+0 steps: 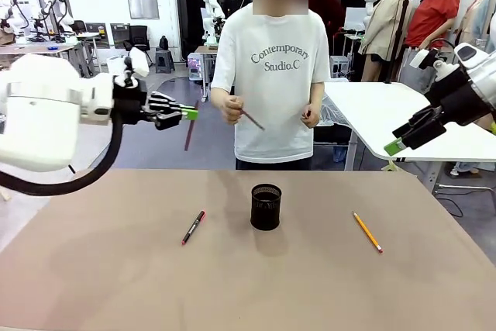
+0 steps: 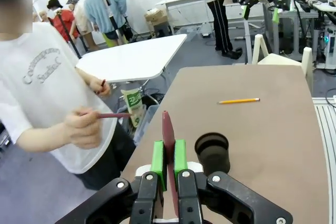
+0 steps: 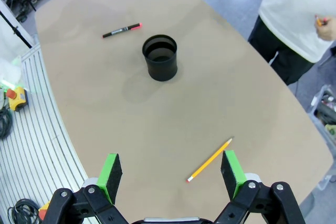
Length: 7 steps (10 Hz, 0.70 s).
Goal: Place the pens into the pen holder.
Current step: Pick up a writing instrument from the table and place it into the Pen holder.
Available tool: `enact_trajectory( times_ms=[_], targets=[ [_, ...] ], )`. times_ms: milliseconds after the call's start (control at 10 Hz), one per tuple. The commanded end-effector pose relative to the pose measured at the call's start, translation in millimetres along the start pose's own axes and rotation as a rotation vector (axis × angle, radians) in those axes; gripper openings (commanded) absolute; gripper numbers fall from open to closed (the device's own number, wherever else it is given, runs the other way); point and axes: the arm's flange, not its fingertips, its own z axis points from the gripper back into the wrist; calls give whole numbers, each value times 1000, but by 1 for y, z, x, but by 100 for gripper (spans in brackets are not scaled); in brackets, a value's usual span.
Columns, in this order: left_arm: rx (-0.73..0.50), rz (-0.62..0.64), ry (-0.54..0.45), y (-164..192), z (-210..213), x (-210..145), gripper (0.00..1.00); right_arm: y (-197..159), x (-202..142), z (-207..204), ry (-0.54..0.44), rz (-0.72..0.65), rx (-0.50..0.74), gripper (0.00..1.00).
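Brown worktop spreads across the near ground of a busy lab. On it lie a thin black pen with red ends left of centre, a small black cylindrical mesh cup upright at the middle, and a yellow-orange pencil well to the right, all apart from one another. Above the left side the left arm reaches in level. The left tool is clamped on a pinkish-red pencil, which hangs below the green pads, faint and blurred from the front. In the left wrist view it shows plainly between the fingers. The right arm is raised at the right edge, partly cut off. The right tool points down and inward, jaws wide apart. Beyond the far edge stands a person in a white T-shirt, one hand holding a thin dark-red stick. What the other hand grips is too small to tell.
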Motion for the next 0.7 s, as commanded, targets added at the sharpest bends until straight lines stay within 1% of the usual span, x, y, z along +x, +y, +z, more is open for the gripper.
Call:
enact_trajectory(
  times_ms=[0,200,300,400,500,600],
  targets=[
    [2,11,18,-5,25,-1,0,-1,1,0,-14,5,7,100],
    [69,19,40,1,46,-6,0,-1,1,0,-14,5,7,100],
    [103,48,39,5,54,-12,0,-1,1,0,-14,5,7,100],
    [126,48,31,8,57,-14,0,-1,1,0,-14,5,7,100],
    [79,15,37,5,49,-9,0,-1,1,0,-14,5,7,100],
    [79,15,37,5,49,-9,0,-1,1,0,-14,5,7,100]
  ],
)
